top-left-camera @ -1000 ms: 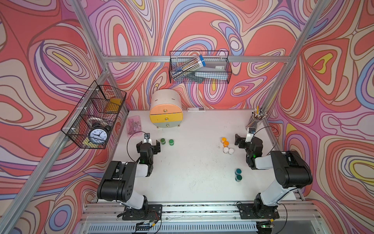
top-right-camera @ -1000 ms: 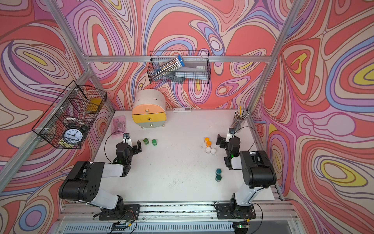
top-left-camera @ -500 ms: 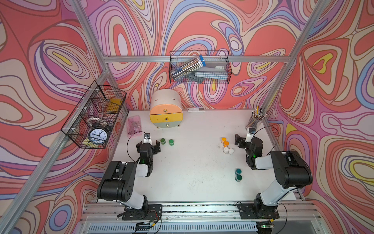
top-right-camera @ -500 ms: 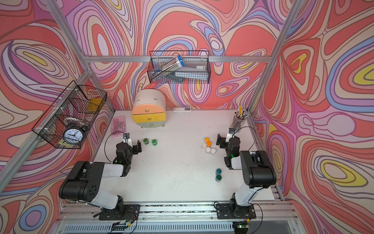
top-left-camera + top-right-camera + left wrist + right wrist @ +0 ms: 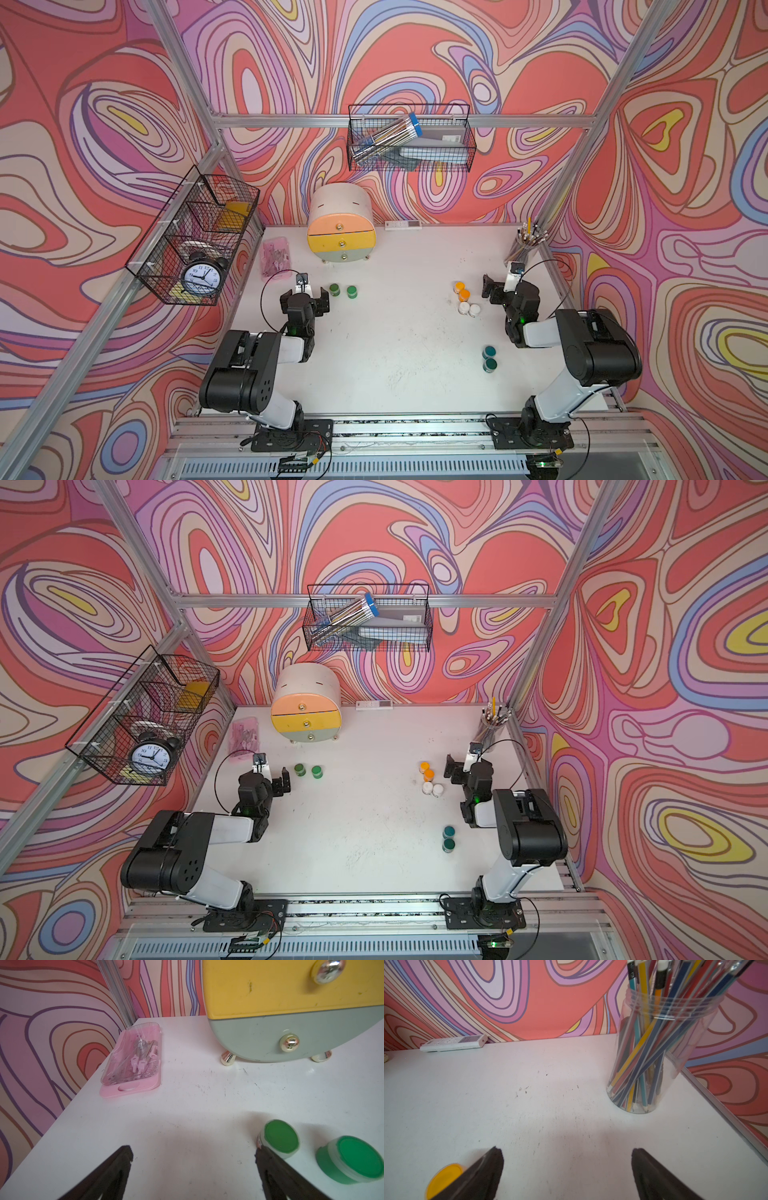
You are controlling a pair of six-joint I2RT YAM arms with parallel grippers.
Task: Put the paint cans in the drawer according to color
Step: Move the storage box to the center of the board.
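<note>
The drawer, a cream chest with its peach, yellow and grey-green fronts all closed, stands at the back left. Two green paint cans sit in front of it. Two orange cans, two white cans and two teal cans sit on the right. My left gripper is open and empty, one fingertip beside the nearer green can. My right gripper is open and empty just right of an orange can.
A pink plastic case lies at the left wall. A clear cup of pencils stands in the back right corner. A white remote lies at the back wall. Black wire baskets hang on the walls.
</note>
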